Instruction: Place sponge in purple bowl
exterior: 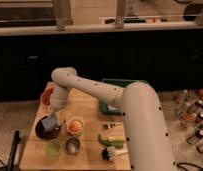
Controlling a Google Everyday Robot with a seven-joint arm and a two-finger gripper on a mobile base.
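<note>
A light wooden bench [90, 107] stands on a speckled pale floor [15, 112] in front of a long run of dark cabinets [120, 55] topped by a pale counter [95, 27]. To the right, beside the bench, a cluster of small bottles [195, 111] sits low down. The robot's white arm [95, 90] sweeps in from the lower right, across the bench to its left side, and bends down there. At the left front of the bench sits the purple bowl [39, 131], dark and nearly black. The gripper [51, 118] hangs just over it, its jaws shut above the sponge [51, 122], a grey-blue block resting tilted on edge within the bowl's rim. Just to the right of that bowl is a cream bowl [75, 131] with an orange ball [74, 125] in it. Behind the purple bowl, at the bench's left edge, is an orange-red bowl [46, 95]. Along the front stand a light green cup [53, 147] and a metal cup [72, 146], side by side; what they hold cannot be made out. A dark green tray [111, 106] lies at the back right, partly hidden by the arm.
</note>
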